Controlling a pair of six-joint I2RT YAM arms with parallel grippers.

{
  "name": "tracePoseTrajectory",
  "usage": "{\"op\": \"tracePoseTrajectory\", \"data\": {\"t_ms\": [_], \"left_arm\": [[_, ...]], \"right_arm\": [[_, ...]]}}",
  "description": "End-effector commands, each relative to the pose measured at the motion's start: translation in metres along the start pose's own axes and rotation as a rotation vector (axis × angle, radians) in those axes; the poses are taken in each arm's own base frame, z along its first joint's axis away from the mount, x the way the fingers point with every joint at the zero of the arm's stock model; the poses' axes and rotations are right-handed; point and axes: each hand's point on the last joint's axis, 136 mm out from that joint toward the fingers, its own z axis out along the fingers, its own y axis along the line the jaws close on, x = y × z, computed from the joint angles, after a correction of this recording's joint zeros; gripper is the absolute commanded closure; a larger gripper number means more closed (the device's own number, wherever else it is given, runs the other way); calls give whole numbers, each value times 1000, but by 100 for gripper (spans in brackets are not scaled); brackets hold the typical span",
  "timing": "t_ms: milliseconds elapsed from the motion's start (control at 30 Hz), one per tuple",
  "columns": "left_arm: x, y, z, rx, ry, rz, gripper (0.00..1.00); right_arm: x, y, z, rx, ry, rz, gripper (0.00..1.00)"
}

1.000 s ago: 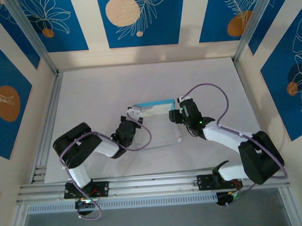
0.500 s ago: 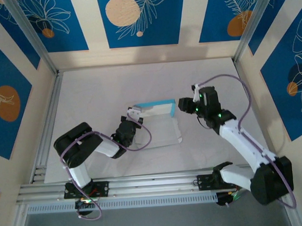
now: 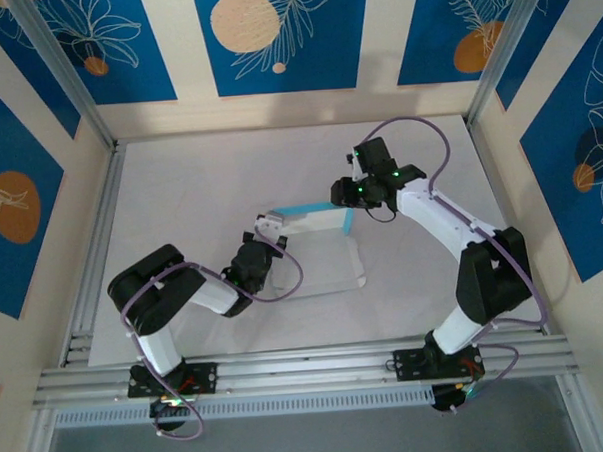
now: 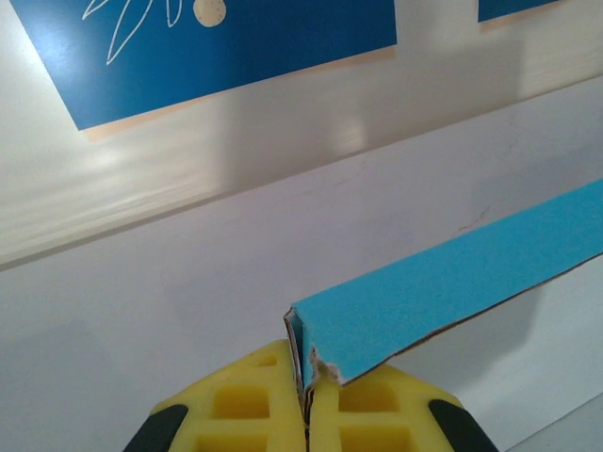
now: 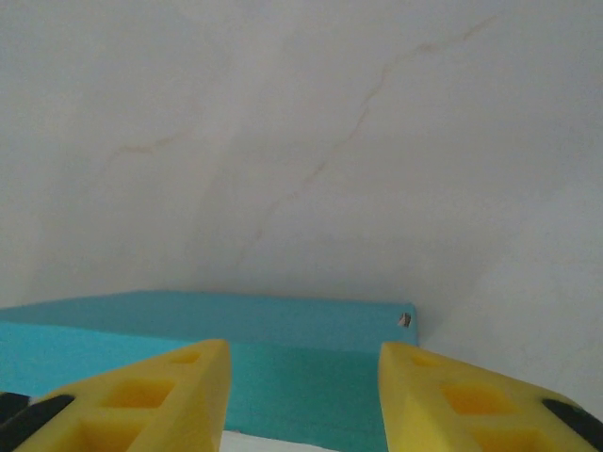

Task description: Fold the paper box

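Thin-card paper box point(image 3: 318, 260), white with a raised light-blue far wall, lies in the middle of the white table point(image 3: 180, 191).
The left gripper point(image 4: 306, 381), yellow and moulded, is clamped tight on the wall's frayed left corner; the right gripper point(image 5: 303, 356) hovers at its right end, jaws apart, empty.

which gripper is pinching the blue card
The left gripper: its yellow fingers are shut on a corner of the paper box. The right gripper has its fingers apart, with the blue wall showing between them.
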Motion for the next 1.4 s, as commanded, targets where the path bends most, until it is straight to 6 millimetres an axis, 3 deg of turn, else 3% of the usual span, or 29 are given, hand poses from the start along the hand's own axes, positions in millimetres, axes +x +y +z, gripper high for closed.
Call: {"op": "tracePoseTrajectory", "data": {"t_ms": [0,133,300,467,633,933,1167,1367], "left_arm": [[6,-6,2,31,12,18,100],[7,-7,2,40,14,16,100],[9,-8,1,46,19,18,100],[7,-10,2,57,14,17,100],[6,-14,2,78,11,17,100],[7,-18,2,99,8,11,100],[4,-21,2,117,-4,1,99],[-9,-29,-3,177,-34,-19,80]], "right_arm": [[14,-16,6,85,59,5,55],[26,-34,19,170,85,-10,60],[27,-37,18,194,80,-27,70],[14,-15,-1,112,33,-54,69],[4,34,-24,-43,12,-113,70],[12,98,-18,-302,86,-85,77],[32,96,5,-315,169,-48,78],[45,87,21,-282,197,-32,80]]}}
